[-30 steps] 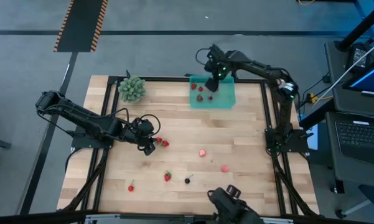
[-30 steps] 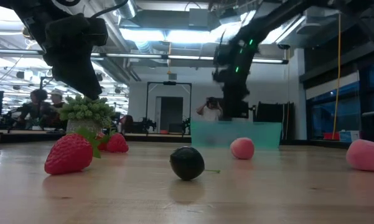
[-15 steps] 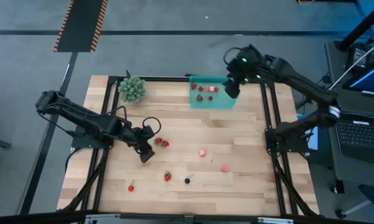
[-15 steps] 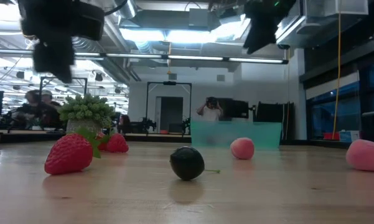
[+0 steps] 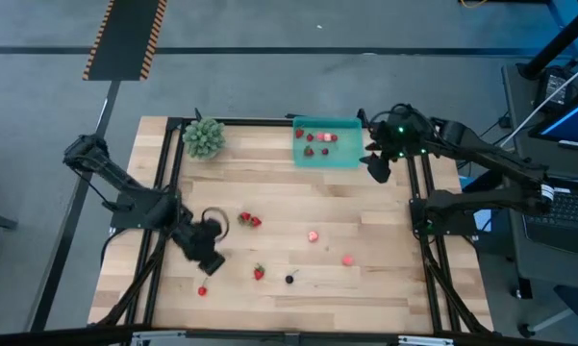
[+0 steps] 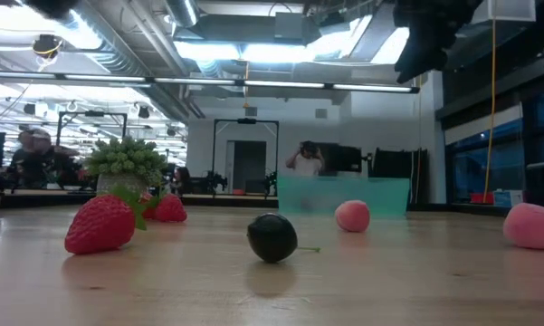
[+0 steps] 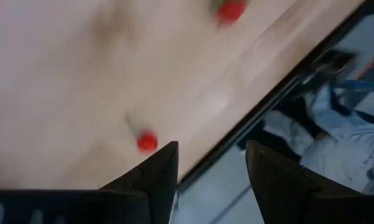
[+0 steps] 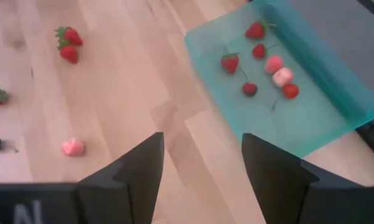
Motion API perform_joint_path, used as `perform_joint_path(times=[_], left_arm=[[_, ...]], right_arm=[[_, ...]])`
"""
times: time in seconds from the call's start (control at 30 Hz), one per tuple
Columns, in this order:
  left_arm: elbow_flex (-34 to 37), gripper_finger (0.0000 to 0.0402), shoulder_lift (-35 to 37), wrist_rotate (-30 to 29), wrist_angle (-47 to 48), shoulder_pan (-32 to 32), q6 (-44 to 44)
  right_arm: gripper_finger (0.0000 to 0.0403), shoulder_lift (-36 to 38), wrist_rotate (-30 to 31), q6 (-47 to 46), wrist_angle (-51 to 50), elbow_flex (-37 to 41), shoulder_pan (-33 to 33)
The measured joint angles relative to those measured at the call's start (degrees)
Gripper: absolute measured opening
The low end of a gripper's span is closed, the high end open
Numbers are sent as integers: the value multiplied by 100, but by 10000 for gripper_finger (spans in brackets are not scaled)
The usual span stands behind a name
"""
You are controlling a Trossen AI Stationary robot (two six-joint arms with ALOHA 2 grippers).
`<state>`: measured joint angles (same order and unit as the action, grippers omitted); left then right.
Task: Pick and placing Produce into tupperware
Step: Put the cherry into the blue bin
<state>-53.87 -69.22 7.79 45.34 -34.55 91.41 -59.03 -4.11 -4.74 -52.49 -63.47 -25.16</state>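
Currently, right pincer (image 5: 378,169): fingers apart, empty, just beside the shallow teal plastic tray (image 5: 351,159).
Left pincer (image 5: 210,259): fingers parted, empty, over the wooden table (image 5: 385,279) near a small red fruit piece (image 5: 203,289).
Tray: at the table's far edge, holding several fruit pieces.

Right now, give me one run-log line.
left gripper: open, empty | right gripper: open, empty, beside teal tray | strawberries: on table
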Motion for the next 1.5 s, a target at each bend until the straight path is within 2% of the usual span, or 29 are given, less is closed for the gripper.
perform_joint_path(times=[0.13, 0.33, 0.47, 0.67, 1.23, 1.5], left_arm=[[0, 179, -609, 133, -202, -648, 1016], [0, 179, -1632, 17, -570, -1218, 1738], [0, 179, -2041, 54, -817, -1402, 1846], [0, 179, -2082, -286, -853, -1462, 1982], [-7, 179, -2673, -41, -783, -1459, 1990], [-4, 179, -2895, -156, -808, -1429, 2068]], right_arm=[[218, 34, -1, -107, 199, 88, 177], [218, 32, -1, -128, 435, 90, 445], [218, 32, -1, -235, 521, 90, 581], [218, 32, -2, -267, 516, 90, 694], [218, 29, -1, -257, 515, 90, 709], [218, 29, -1, -242, 512, 90, 709]])
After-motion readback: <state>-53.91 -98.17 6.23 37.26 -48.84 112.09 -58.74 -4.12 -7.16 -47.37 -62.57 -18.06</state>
